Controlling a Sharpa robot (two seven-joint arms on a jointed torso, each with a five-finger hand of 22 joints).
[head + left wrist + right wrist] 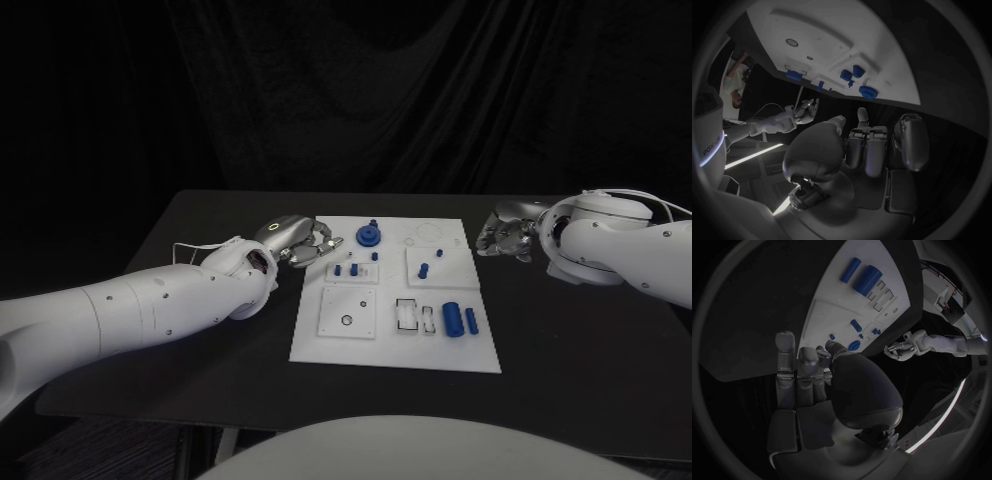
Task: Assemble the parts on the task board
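Note:
The white task board [397, 335] lies in the middle of the black table. On it a round blue part [369, 236] stands near the far edge. Small blue pegs [346, 270] and a blue piece [424, 270] stand in the middle row, and two blue cylinders [460, 320] lie at the near right. My left hand [296, 240] hovers at the board's far left corner, fingers curled closed, holding nothing [873, 145]. My right hand [505, 238] hangs just off the far right corner, fingers loosely bent and empty [811, 375].
Black table [202, 230] surface lies on both sides of the board and in front of it. A dark curtain hangs behind the table. My left forearm [159, 305] stretches across the table's left half.

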